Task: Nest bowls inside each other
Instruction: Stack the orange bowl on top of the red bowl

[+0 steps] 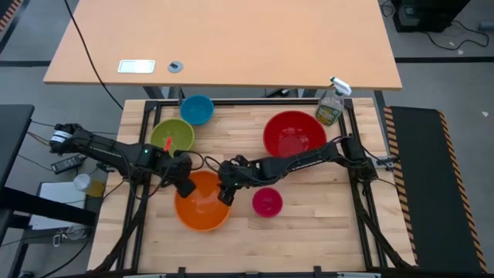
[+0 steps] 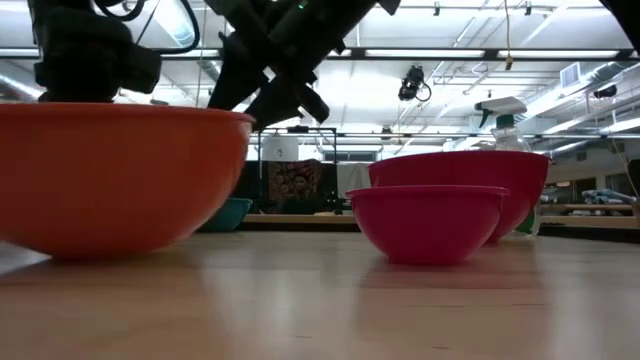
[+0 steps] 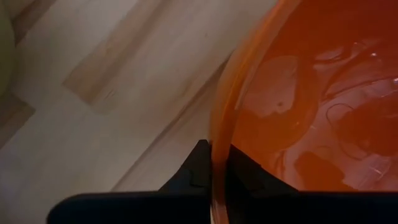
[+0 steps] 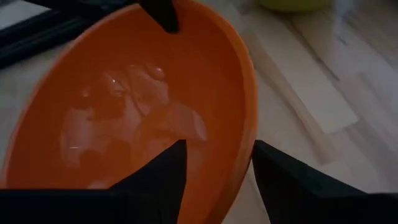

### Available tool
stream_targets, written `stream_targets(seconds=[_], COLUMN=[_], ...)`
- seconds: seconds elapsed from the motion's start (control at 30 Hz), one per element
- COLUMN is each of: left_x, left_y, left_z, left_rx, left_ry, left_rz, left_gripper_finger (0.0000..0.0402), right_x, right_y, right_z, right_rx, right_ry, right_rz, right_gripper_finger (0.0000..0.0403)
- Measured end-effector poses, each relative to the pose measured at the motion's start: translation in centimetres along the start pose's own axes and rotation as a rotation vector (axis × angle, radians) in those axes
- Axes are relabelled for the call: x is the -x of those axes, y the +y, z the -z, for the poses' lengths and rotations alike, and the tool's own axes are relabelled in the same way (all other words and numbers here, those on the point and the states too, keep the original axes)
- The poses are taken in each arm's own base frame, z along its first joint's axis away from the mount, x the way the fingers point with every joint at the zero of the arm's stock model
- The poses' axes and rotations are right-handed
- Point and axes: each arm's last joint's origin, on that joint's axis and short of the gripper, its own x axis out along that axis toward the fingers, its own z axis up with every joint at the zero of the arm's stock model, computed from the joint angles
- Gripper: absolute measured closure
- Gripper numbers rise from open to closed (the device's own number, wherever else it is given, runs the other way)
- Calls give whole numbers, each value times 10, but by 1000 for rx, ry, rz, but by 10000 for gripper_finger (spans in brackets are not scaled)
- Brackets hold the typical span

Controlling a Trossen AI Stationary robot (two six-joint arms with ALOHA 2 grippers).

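The orange bowl [image 1: 202, 204] stands with its base on the wooden table [image 1: 324, 224], near the front left. My left gripper [image 1: 184, 185] is shut on the bowl's left rim. My right gripper [image 4: 217, 146] is open at the bowl's right rim [image 1: 226, 194], one finger inside the bowl and one outside. A small pink bowl [image 1: 267, 201] rests just right of the orange one. The big red bowl [image 1: 293, 133], the green bowl [image 1: 173, 137] and the blue bowl [image 1: 197, 109] stand farther back. My left gripper pinches the orange bowl's rim [image 3: 219, 134], one finger inside the bowl and one outside. The fingers come steeply from above. The bowl's base [image 2: 110, 250] stays on the table. My right gripper straddles the opposite rim [image 4: 247, 134]; whether a finger touches it, I cannot tell.
A spray bottle [image 1: 332, 104] stands at the table's far right corner. Black frame rails [image 1: 363, 201] run along the table's left and right sides. Bare wood lies along the near edge and at the front right.
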Motion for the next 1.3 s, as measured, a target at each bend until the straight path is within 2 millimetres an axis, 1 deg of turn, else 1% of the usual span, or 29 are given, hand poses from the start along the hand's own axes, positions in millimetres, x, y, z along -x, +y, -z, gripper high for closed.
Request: stream_targets(seconds=[0.07, 0.13, 0.23, 0.37, 0.4, 0.5, 0.6, 0.7, 0.77, 0.83, 0.93, 1.07, 1.2, 1.3], left_x=[0, 0, 0, 0, 0, 1, 2, 3, 5, 11, 25, 48, 70, 79], left_y=[-2, -4, -5, -7, -7, -9, -13, -15, -13, -12, -6, 7, 20, 27], left_z=[-1, -3, -4, -5, -5, -6, -9, -11, -10, -9, -8, -6, -4, -2], left_rx=[4, 6, 7, -6, -16, -49, -49, -42, -38, -34, -21, 16, 45, 56], left_ry=[-18, -31, -40, -51, -56, -68, -103, -133, -132, -148, -215, -392, -581, -651], left_rz=[14, 34, 50, 68, 70, 83, 122, 147, 148, 170, 219, 236, 246, 256], left_gripper_finger=[385, 381, 372, 359, 353, 320, 267, 209, 176, 151, 135, 132, 132, 132], right_x=[0, -1, -1, -2, -2, -2, -2, -3, 0, 7, 23, 49, 85, 112], right_y=[-1, -2, -4, -11, -14, -15, -15, -15, -17, -21, -29, -44, -63, -78], right_z=[3, 6, 7, 7, 5, 5, 7, 7, 6, 5, -1, -12, -28, -36], right_rx=[10, 19, 19, -7, -16, -15, 3, 6, 1, -6, -24, -61, -90, -99], right_ry=[13, 30, 43, 49, 50, 59, 90, 106, 122, 147, 168, 181, 160, 133], right_rz=[29, 45, 63, 122, 125, 123, 98, 77, 73, 92, 131, 196, 247, 328], right_gripper_finger=[225, 246, 293, 371, 381, 380, 371, 378, 382, 382, 382, 378, 378, 380])
